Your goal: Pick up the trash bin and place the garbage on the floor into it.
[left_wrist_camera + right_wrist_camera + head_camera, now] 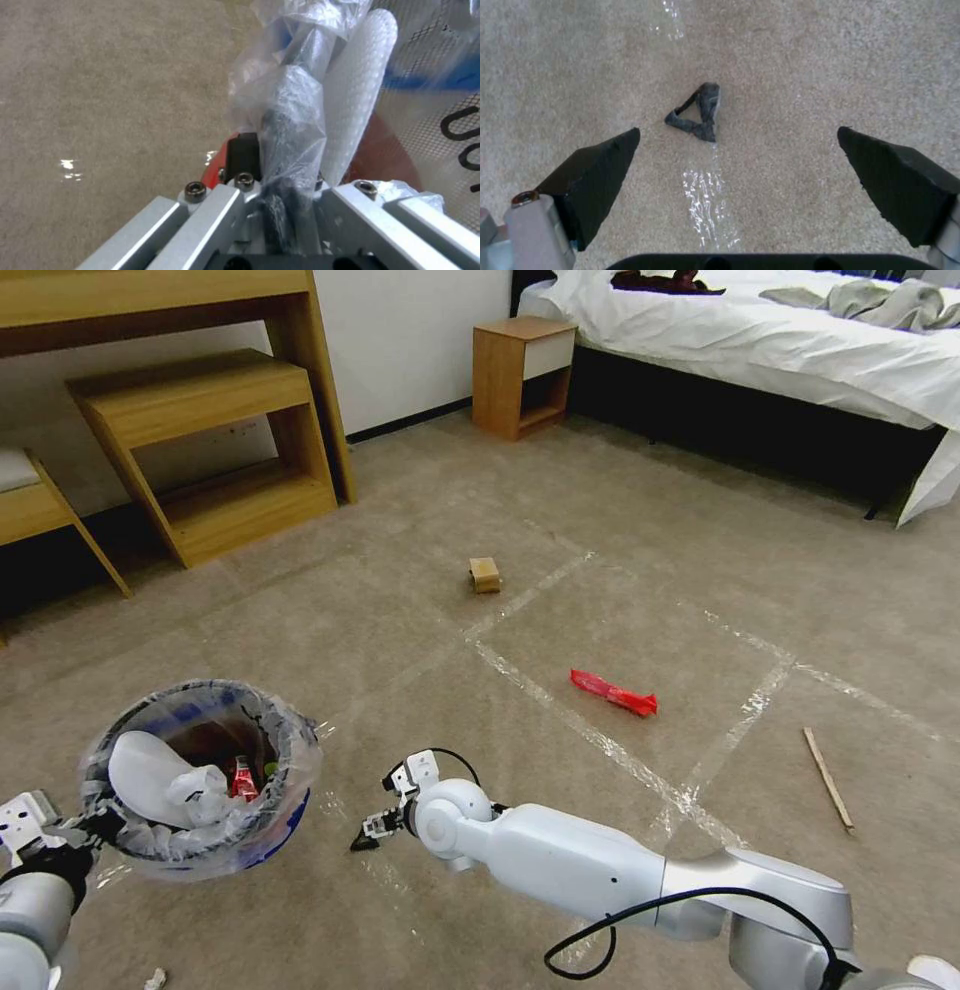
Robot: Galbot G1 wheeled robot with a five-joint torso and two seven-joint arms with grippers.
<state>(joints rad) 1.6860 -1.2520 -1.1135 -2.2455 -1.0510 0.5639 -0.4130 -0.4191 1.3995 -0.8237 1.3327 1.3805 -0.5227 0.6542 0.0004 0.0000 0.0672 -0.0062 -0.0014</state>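
At the lower left of the head view the left tool (pixel 85 825) is clenched on the rim of the trash bin (pixel 200 775), pinching rim and crinkled plastic liner (pixel 295 108) together, with the bin held off the floor (pixel 620 520). Inside lie a white slipper (pixel 150 780), crumpled paper and a red can (pixel 243 780). At lower centre the right tool (pixel 368 838) hangs released, its pads (pixel 600 176) spread wide, just above a black scrap (pixel 697 114) lying on the carpet at the end of a shiny tape strip (pixel 707 202).

Risks, as I judge them: the scrap is thin and flat, so the pads may close on carpet pile or tape and miss it. The bin hangs from one point of its rim; a slip of the slick liner could tip it and spill the contents.

Litter is left on the floor: a tan box (pixel 485 574) at centre, a red wrapper (pixel 613 692) right of centre, a thin stick (pixel 828 778) at far right, a white bit (pixel 155 979) at the bottom edge.

The scrap's material is hard to tell. The bin's outer wall is mostly hidden behind the liner, and the left arm is cut off by the frame corner.
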